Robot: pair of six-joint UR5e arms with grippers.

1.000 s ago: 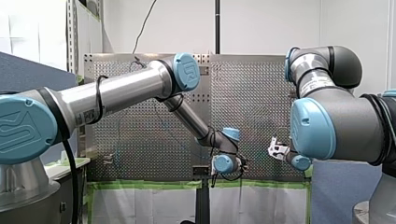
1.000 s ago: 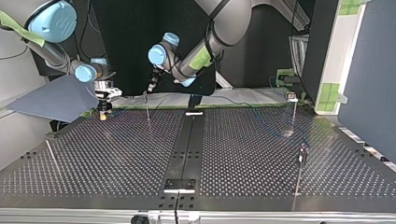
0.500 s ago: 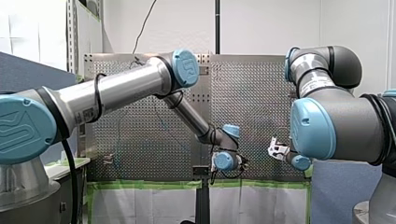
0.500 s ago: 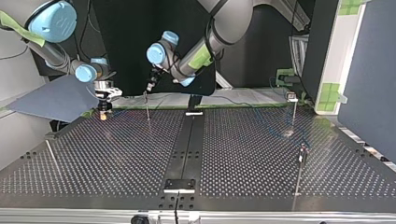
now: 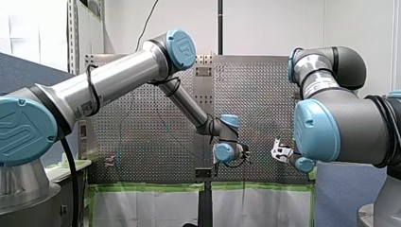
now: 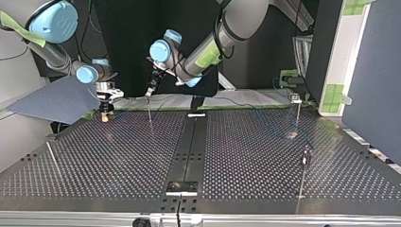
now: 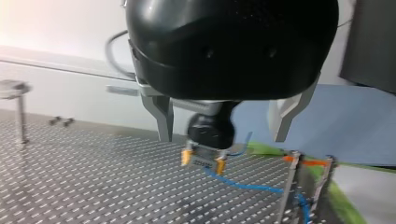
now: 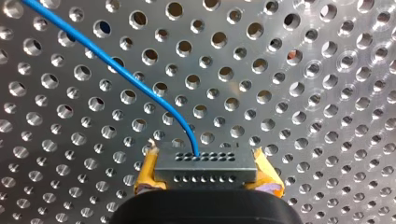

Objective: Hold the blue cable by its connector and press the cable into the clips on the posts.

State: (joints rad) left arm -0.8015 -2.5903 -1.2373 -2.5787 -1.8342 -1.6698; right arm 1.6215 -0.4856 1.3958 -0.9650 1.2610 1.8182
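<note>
My right gripper (image 8: 205, 173) is shut on the grey connector (image 8: 205, 162), yellow pads (image 8: 145, 173) on both its ends, just above the perforated plate. The blue cable (image 8: 116, 67) leaves the connector and curves away over the holes. In the left wrist view my left gripper (image 7: 222, 137) hangs open, its metal fingers (image 7: 161, 116) wide apart and nothing between them. Ahead of it the blue cable (image 7: 247, 185) runs from the held connector (image 7: 203, 161) to two thin posts (image 7: 287, 189). In the top view my left gripper (image 6: 150, 90) hovers over a post (image 6: 149, 109), beside my right gripper (image 6: 105, 112).
More thin posts stand on the perforated table (image 6: 118, 156): one with a clip at the top view's far right (image 6: 297, 109), one nearer (image 6: 306, 158), one at the left (image 6: 52, 158). A black rail (image 6: 188, 146) runs down the middle. A blue-grey panel (image 6: 56, 100) lies behind my right gripper.
My left arm's elbow has risen and its gripper has shifted slightly toward the top view's left, over the post. My right arm and the connector have stayed still.
</note>
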